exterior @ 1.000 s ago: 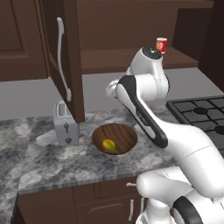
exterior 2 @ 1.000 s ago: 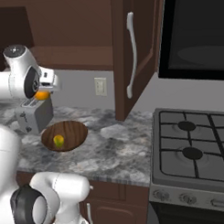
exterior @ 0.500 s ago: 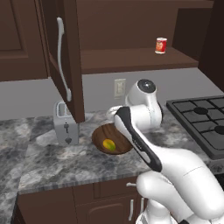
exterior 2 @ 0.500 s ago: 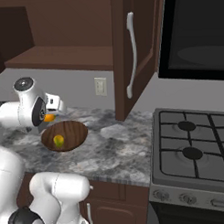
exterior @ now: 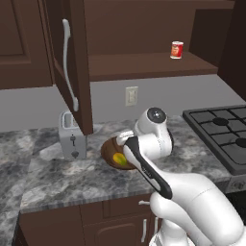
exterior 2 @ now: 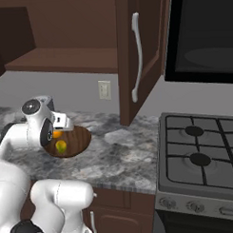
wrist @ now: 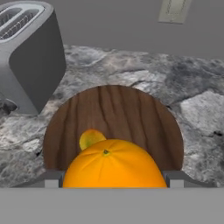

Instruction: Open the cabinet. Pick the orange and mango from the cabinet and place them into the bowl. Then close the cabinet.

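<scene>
Hand view puts the orange (wrist: 110,165) right up against your lens, its lower half cut off, stem dimple facing the camera. It sits between the spread jaws of your gripper (wrist: 113,178), which hold it wide over the bowl (wrist: 131,114). Behind it the mango (wrist: 91,138) peeks out, mostly hidden, so its long axis is hard to call. From the left base view your arm covers much of the bowl beside the toaster (exterior: 72,140); the cabinet (exterior: 72,62) door stands open.
</scene>
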Available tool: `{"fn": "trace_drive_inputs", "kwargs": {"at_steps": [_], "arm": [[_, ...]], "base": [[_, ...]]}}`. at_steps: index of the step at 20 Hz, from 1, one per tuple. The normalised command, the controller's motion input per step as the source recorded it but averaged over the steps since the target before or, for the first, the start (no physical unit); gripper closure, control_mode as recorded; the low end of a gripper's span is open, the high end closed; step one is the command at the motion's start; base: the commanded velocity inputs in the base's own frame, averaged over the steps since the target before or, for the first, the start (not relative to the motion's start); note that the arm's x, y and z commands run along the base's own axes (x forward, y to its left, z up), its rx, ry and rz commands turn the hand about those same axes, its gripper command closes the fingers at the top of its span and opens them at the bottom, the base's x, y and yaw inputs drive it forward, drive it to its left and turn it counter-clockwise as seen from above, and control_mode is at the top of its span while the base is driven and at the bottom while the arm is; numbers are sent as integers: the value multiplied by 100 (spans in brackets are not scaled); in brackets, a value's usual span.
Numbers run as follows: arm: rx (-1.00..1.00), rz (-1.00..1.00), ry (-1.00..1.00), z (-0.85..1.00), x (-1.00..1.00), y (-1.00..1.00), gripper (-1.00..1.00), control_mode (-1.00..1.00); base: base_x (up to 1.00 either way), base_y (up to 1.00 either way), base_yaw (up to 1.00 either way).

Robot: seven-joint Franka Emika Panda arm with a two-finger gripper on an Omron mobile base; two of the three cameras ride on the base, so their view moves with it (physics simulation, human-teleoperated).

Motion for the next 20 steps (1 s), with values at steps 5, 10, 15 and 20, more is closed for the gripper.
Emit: {"fn": "trace_drive_inputs", "kwargs": {"at_steps": [5, 10, 15, 20], "arm": [[0, 0, 0, -32, 23, -1, 100, -100], [0, 0, 1, -19, 10, 0, 100, -100], [0, -1, 5, -8, 6, 0, 100, -100], [0, 0, 6, -7, 2, 0, 100, -100]], "base": [[0, 0, 0], [0, 0, 0], [0, 0, 0], [0, 0, 0]]}}
